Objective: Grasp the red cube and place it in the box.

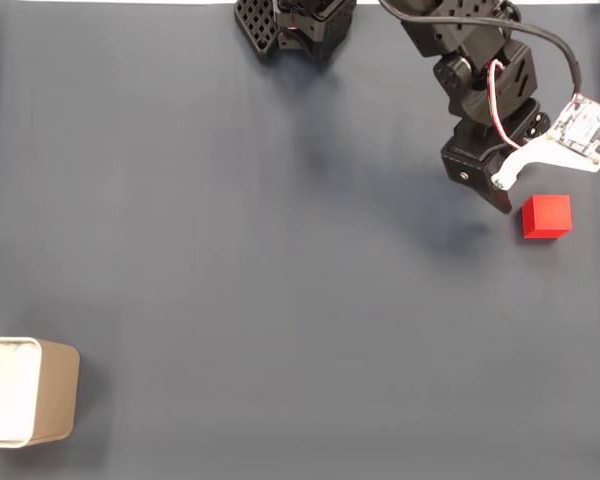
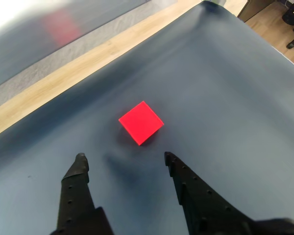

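Fixed view: red cube [image 1: 547, 216] on dark tabletop [image 1: 280, 280], right side; fingers [image 1: 501, 196] just left of it. Box [image 1: 28, 391] far lower left.
Wrist view: fingers [image 2: 123, 159] apart, empty; cube [image 2: 140, 122] just beyond tips, middle.

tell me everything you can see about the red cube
The red cube is small, plain and bright red, with matte, unmarked faces and sharp edges. It rests flat on the dark blue-grey table cover, in the right part of the fixed view, far from the box. In the wrist view it sits turned corner-on to the camera, just ahead of the open tool, whose fingers are apart from it. It touches nothing but the cover.
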### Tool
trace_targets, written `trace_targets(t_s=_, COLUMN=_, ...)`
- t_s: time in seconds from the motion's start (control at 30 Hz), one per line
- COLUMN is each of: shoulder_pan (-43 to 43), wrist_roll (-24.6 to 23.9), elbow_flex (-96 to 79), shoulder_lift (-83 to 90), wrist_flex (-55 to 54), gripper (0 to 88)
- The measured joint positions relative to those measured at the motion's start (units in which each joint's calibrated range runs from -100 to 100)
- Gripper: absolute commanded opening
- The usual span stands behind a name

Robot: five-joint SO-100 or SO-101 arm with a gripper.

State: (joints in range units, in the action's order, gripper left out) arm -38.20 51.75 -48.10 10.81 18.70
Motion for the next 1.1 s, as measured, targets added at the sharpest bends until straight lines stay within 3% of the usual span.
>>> trace_targets(t_s=1.1, shoulder_pan=1.26, wrist_roll=-0.05, elbow_flex=12.21, shoulder_lift=-13.81, wrist_flex=-1.03, gripper=41.0)
